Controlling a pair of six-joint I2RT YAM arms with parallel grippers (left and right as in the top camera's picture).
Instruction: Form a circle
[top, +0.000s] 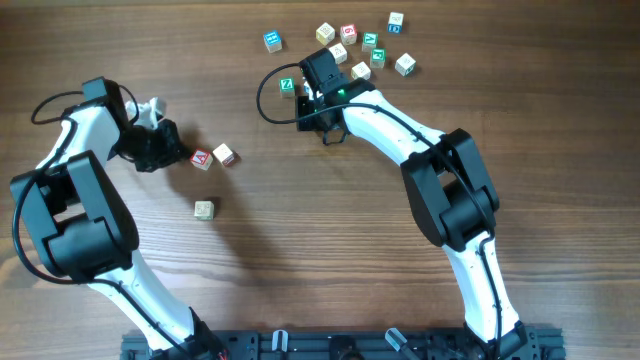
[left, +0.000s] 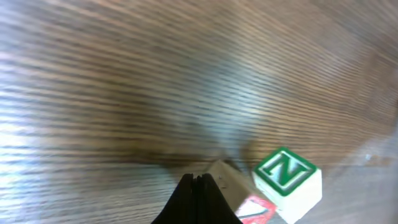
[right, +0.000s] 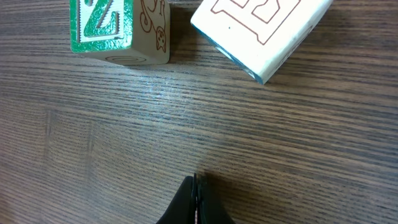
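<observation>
No circle is in view. Two pale letter cubes lie side by side left of centre: a red-printed cube (top: 202, 159) and a green N cube (top: 224, 154). My left gripper (top: 178, 151) is shut and empty, its tip right against the red-printed cube (left: 252, 202), with the N cube (left: 287, 175) just beyond. A third pale cube (top: 204, 209) sits alone below them. My right gripper (top: 318, 68) is shut and empty low over the wood (right: 195, 182), a short way from a green Z cube (right: 102, 25) and a red-outlined cube (right: 261, 28).
A loose scatter of several blue-, green- and red-printed cubes (top: 370, 45) lies at the back, right of my right wrist. A blue cube (top: 272, 40) sits apart on its left, and the green Z cube (top: 288, 86) rests below it. Both arm bases stand at the front edge.
</observation>
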